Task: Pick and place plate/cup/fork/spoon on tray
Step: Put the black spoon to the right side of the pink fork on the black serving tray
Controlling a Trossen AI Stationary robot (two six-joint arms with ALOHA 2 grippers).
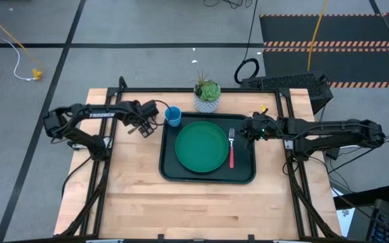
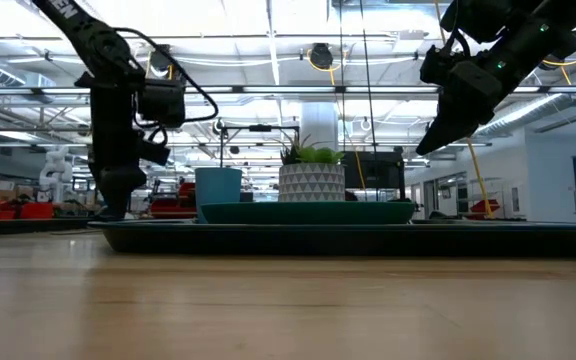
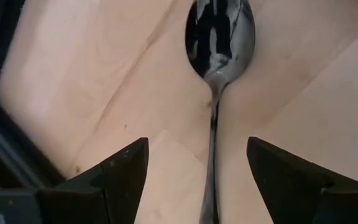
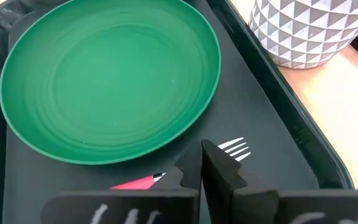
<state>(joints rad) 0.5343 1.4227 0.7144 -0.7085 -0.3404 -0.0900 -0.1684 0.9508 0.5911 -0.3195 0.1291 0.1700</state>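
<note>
High view first: the wooden bench (image 1: 181, 209) carries a dark tray (image 1: 169, 173) at its middle, and the green plate (image 1: 201, 146) lies flat in the tray's left and centre part. The fork (image 1: 231, 150), red-handled, lies on the tray floor just right of the plate, its silvery head pointing to the far side. The blue cup (image 1: 173, 116) stands upright at the tray's far left corner; from above I cannot tell whether it is on the tray or just off its rim. A potted plant (image 1: 207, 96) in a white patterned pot sits just beyond the tray's far edge, right of the cup.

The left gripper (image 1: 141, 127) hangs over the bench just left of the tray's far left corner, near the cup. Its wrist view shows the spoon (image 3: 216, 62) lying on the bare wood directly below, the handle running between the two dark fingers (image 3: 123, 177); the jaws stand wide apart and neither finger touches the spoon.

The right gripper (image 1: 246, 129) is above the tray's right edge, near the fork's head. Its jaws are pressed together with nothing between them, and the wrist view looks past them onto the fork tines and the plate. From the low view it hangs well clear above the tray.
</note>
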